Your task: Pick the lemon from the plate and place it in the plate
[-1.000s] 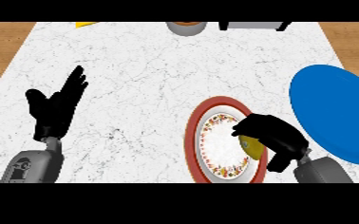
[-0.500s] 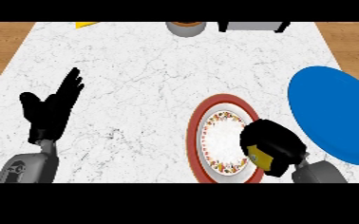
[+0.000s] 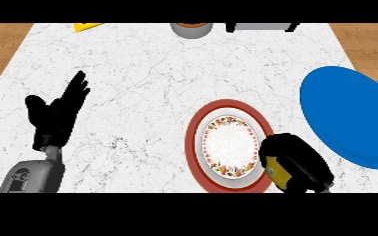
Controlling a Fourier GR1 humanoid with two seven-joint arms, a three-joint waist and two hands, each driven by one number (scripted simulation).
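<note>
A red-rimmed plate (image 3: 198, 130) with a floral white centre lies on the counter at lower middle right. My right hand (image 3: 299, 159) sits at its right edge, fingers curled round the yellow lemon (image 3: 276, 170), which peeks out at the hand's lower left. The plate's centre is bare. A blue plate (image 3: 341, 111) lies at the right edge, just right of that hand. My left hand (image 3: 57, 114) rests open at the left, fingers up.
At the counter's far edge stand a grey round bowl (image 3: 192, 29), a dark grey appliance (image 3: 258, 27) and a yellow wedge (image 3: 88, 27). Wooden floor shows at both upper corners past the marble top.
My right hand has drawn back toward the lower right with the lemon, off the red-rimmed plate's centre to its right edge. The left hand has barely shifted.
</note>
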